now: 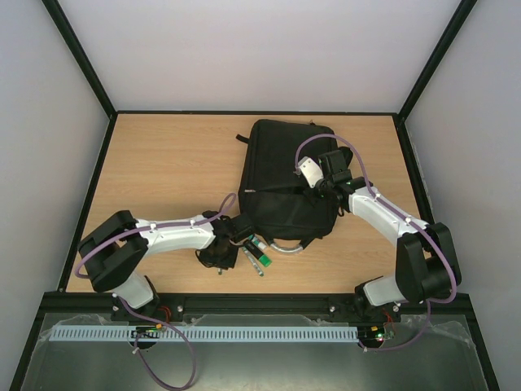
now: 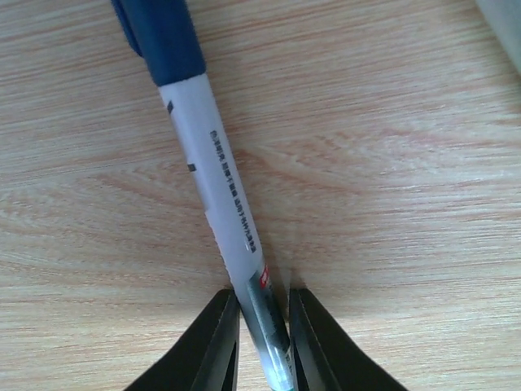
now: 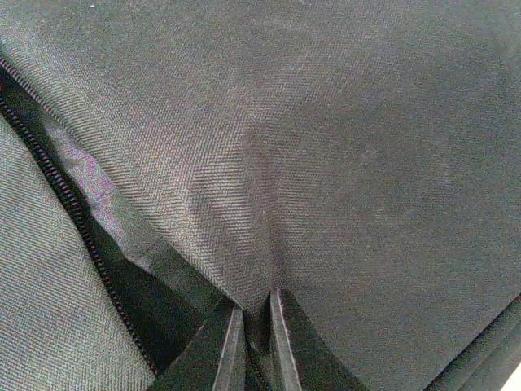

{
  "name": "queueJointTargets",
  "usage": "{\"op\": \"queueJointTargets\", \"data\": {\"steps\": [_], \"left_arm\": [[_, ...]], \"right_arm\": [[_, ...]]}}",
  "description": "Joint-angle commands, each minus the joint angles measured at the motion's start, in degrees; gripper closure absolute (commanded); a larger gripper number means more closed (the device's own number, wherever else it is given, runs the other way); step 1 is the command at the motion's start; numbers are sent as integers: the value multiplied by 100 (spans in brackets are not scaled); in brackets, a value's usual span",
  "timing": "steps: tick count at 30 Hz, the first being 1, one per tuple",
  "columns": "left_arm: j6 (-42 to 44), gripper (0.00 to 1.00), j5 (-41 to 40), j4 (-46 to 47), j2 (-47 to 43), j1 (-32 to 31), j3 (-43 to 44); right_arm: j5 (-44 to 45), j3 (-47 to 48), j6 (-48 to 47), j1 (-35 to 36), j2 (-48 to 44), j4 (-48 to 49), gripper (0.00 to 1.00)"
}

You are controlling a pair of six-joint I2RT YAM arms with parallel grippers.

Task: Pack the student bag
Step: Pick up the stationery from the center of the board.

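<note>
The black student bag (image 1: 281, 175) lies flat at the middle back of the table, its grey loop handle (image 1: 286, 248) toward me. My right gripper (image 1: 319, 189) is over the bag's right side, shut on a fold of its black fabric (image 3: 269, 244) beside an open zip (image 3: 75, 213). My left gripper (image 1: 218, 262) is at the table just left of the bag's near corner. It is shut on a white marker (image 2: 213, 171) with a blue cap (image 2: 163, 37), whose barrel points away over the wood.
Two pens with green ends (image 1: 256, 254) lie on the table between my left gripper and the bag's handle. A strap (image 1: 242, 139) sticks out at the bag's far left corner. Black frame rails edge the wooden table (image 1: 163, 163). A pale object (image 2: 503, 24) shows at the left wrist view's corner.
</note>
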Motion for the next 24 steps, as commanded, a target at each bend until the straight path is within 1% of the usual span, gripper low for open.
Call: {"op": "queueJointTargets", "data": {"steps": [1,3,6,8,11,15,19,22,24], "left_arm": [[-51,80,-110,-155,5,-26,-111],[-45,84,-170,-158,-10,-33,-152],[-21,93,-245,-179,17,-24,-207],[9,97,-297,-228,0,-24,-207],[42,98,-534,-554,-130,-9,-31],[-8,98,-806,-1174,-479,-18,482],[187,98,-522,-1431,-865,-66,1119],[515,98,-76,-1092,-1043,-77,1499],[719,98,270,-788,-1002,-75,1718]], "right_arm": [[-219,-100,-1,10,-112,-303,89],[-223,-96,-9,10,-102,-303,89],[-215,-101,-17,10,-98,-303,89],[-226,-100,-10,10,-110,-303,89],[-232,-101,-1,12,-118,-303,89],[-243,-104,-1,11,-150,-312,89],[-250,-127,-1,15,-190,-296,89],[-274,-118,7,12,-215,-286,89],[-287,-118,16,13,-223,-285,89]]}}
